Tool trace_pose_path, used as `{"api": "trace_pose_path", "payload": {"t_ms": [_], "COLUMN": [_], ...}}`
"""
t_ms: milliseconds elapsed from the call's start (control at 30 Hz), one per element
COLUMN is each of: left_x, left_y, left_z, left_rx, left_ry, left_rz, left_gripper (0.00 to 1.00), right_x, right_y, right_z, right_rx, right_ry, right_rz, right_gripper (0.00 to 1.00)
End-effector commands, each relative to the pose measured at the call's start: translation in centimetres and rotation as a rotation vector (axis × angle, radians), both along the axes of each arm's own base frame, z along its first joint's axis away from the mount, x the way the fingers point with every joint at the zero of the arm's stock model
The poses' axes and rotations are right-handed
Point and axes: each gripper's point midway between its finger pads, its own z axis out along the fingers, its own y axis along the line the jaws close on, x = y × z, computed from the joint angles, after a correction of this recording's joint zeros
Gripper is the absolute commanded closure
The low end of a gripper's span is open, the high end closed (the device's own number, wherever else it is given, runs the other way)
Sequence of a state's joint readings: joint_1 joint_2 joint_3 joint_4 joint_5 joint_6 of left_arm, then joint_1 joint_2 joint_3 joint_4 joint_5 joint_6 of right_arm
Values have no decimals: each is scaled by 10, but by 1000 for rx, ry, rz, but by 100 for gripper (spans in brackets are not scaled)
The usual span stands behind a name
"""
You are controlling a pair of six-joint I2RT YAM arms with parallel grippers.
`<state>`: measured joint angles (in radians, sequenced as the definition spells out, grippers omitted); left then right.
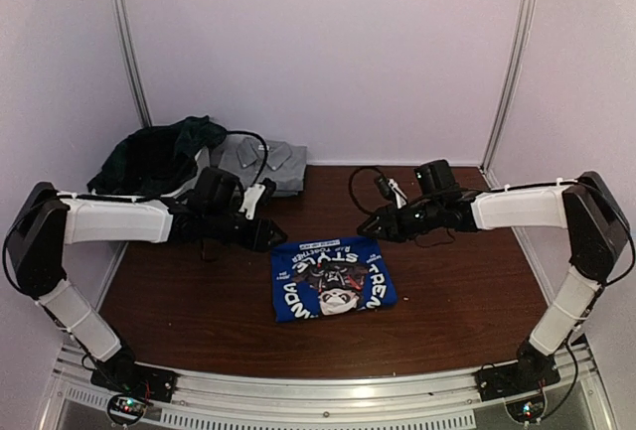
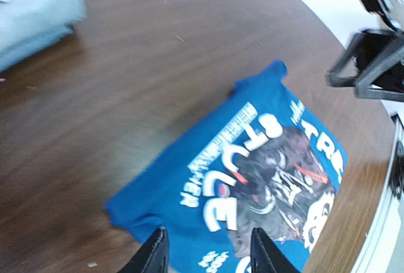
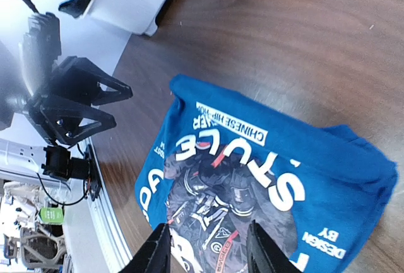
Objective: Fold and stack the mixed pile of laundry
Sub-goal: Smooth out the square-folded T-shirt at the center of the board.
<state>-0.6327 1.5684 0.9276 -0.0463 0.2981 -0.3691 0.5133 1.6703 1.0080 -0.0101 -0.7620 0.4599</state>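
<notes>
A royal-blue T-shirt (image 1: 333, 279) with a printed graphic lies folded flat on the brown table, near its middle. My left gripper (image 1: 275, 237) hovers just over the shirt's far-left corner, and my right gripper (image 1: 369, 226) over its far-right corner. In the left wrist view the left gripper (image 2: 208, 255) stands open above the blue T-shirt (image 2: 252, 178), with nothing between its fingers. My right gripper (image 3: 205, 248) is also open and empty above the shirt's print (image 3: 252, 159). The rest of the laundry pile, a dark green garment (image 1: 154, 157), is heaped at the back left.
A folded grey garment (image 1: 260, 162) lies beside the dark green heap at the back, with a black cable across it; it also shows as the grey garment (image 2: 31, 8) in the left wrist view. White walls close in the table's back and sides. A metal rail (image 1: 328, 390) runs along the near edge.
</notes>
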Motion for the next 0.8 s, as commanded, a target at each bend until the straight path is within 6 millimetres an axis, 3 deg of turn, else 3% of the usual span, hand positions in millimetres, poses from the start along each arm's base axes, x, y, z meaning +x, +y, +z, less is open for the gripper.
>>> {"api": "trace_pose_path", "payload": {"t_ms": [0,133,233,467,633,767], "left_x": [-12,-5,12,60,83,99], "left_y": [-32,-51,-59,-60,-61,-49], "left_z": [-23,-39,-53,-67,-88,-103], "left_rx": [-110,-151,-136,-151,-130,-122], "left_ry": [46,78,85,83,115,152], "left_rz": [-118,-159,-149,-98,-72,-4], "left_gripper": [57,59,60,61,60,57], "right_x": [-4,6,26,73,87,92], "right_y": [32,49,49,15,-4,-17], "right_z": [-17,-40,-54,-77,-116,-121], "right_rx": [74,103,86,81,27,10], "right_ry": [42,86,89,110,176,181], "right_rz": [80,113,86,-32,-84,-118], "right_gripper": [60,62,63,63,64,64]}}
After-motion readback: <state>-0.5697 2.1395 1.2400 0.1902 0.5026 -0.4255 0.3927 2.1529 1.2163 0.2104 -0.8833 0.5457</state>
